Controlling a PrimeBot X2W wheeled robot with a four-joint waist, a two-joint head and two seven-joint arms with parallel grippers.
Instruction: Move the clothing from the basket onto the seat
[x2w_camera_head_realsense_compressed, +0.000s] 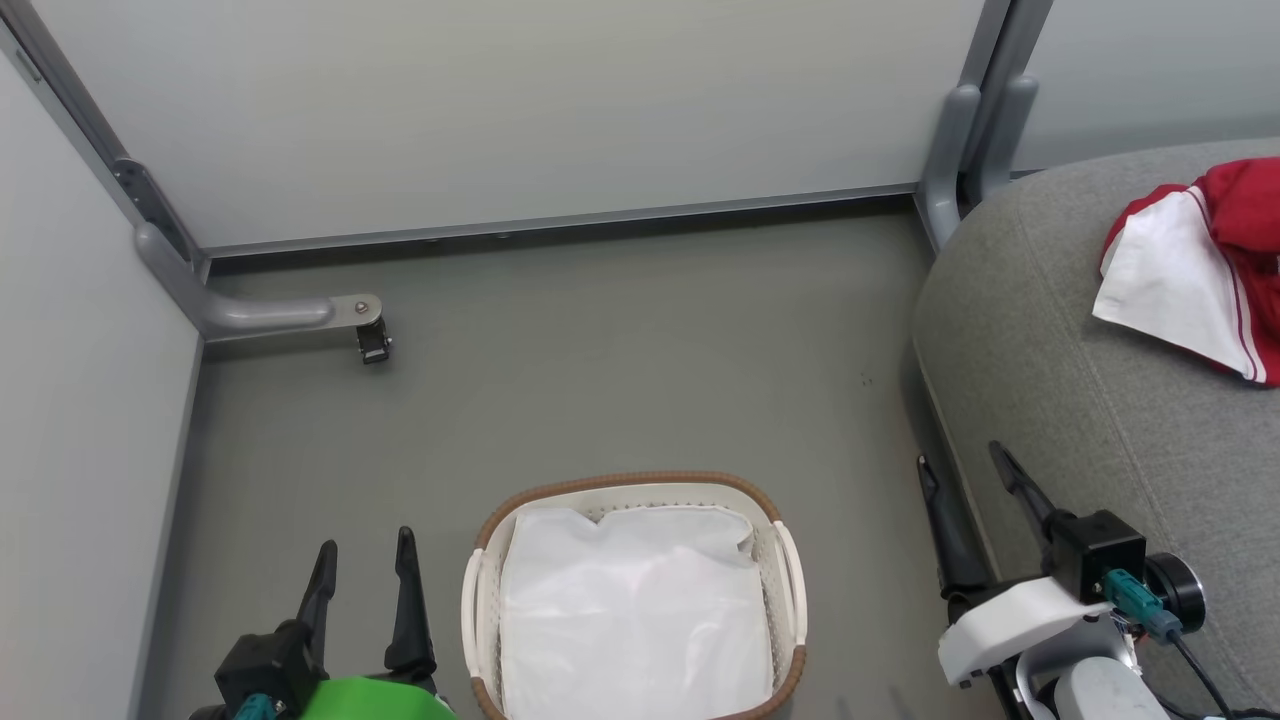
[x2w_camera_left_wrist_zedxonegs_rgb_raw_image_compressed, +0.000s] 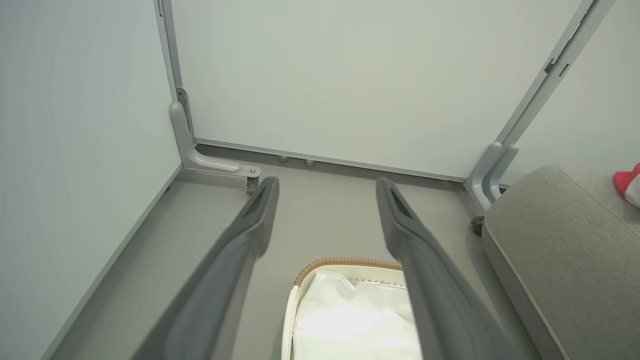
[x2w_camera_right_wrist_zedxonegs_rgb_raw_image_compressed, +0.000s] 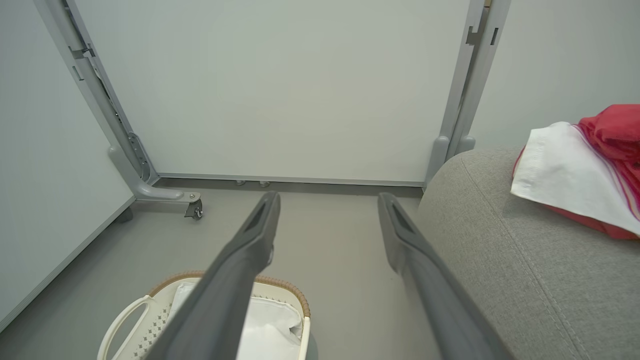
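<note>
**Red kit on the seat, basket down to its liner**

Lying bunched on the grey upholstered seat (x2w_camera_head_realsense_compressed: 1080, 420), toward its far right: the red-and-white sports clothing (x2w_camera_head_realsense_compressed: 1200, 270), with a white panel draped forward and partly cut off by the head view's edge. On the floor (x2w_camera_head_realsense_compressed: 600, 380) between the two arms: the oval perforated basket (x2w_camera_head_realsense_compressed: 630, 485), with just the white cloth liner (x2w_camera_head_realsense_compressed: 630, 610) visible inside and no red in sight. Impossible to tell whether anything hides under the liner's folds.

Left gripper (x2w_camera_head_realsense_compressed: 366, 540): fingers spread wide, pinching nothing, low and just beside the basket's left wall. Right gripper (x2w_camera_head_realsense_compressed: 958, 455): likewise parted and bare, close against the seat's front edge.

Likely close to done, judging by the bare liner. Main risk from here: reaching in again and nipping the liner in mistake for a garment, which would probably drag or tip so light a basket. Second risk: scraping the right fingers along the upholstery by swinging right without lifting first.

Around: pale partition panels (x2w_camera_head_realsense_compressed: 560, 110) on grey metal feet, and a small caster (x2w_camera_head_realsense_compressed: 373, 343) at the left foot, well apart from the basket. Between basket and seat, only bare floor.
</note>
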